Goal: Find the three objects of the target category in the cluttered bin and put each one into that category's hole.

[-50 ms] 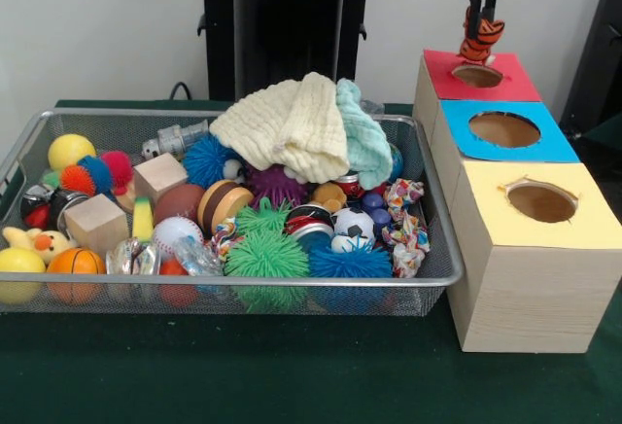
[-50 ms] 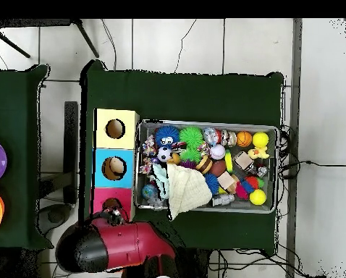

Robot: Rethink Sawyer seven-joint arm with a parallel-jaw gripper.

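The green-covered counter [image 1: 292,385] carries a wire mesh bin [image 1: 442,278] heaped with toys, and touching the bin's side stands a row of three wooden boxes. Taking the bin as landmark: the yellow-topped box [image 1: 593,220] is at its front corner, the blue-topped box [image 1: 559,147] sits beside its middle, and the red-topped box [image 1: 520,84] is by its back corner. Inside the bin, pale yellow and mint cloths [image 1: 292,127] lie piled at the back over the clutter; spiky green balls [image 1: 264,254] and a blue one [image 1: 350,264] sit at the front, wooden cubes [image 1: 95,222] and an orange ball [image 1: 75,263] toward the side away from the boxes.

The end effector [image 1: 483,37] hangs directly over the red box's hole [image 1: 476,75], its fingers pinching a small orange-and-black striped toy [image 1: 481,40]. It has not been let go.

My reading: one target object is at the point of delivery. How many already lie in the hole cannot be seen; further searching of the bin probably remains.
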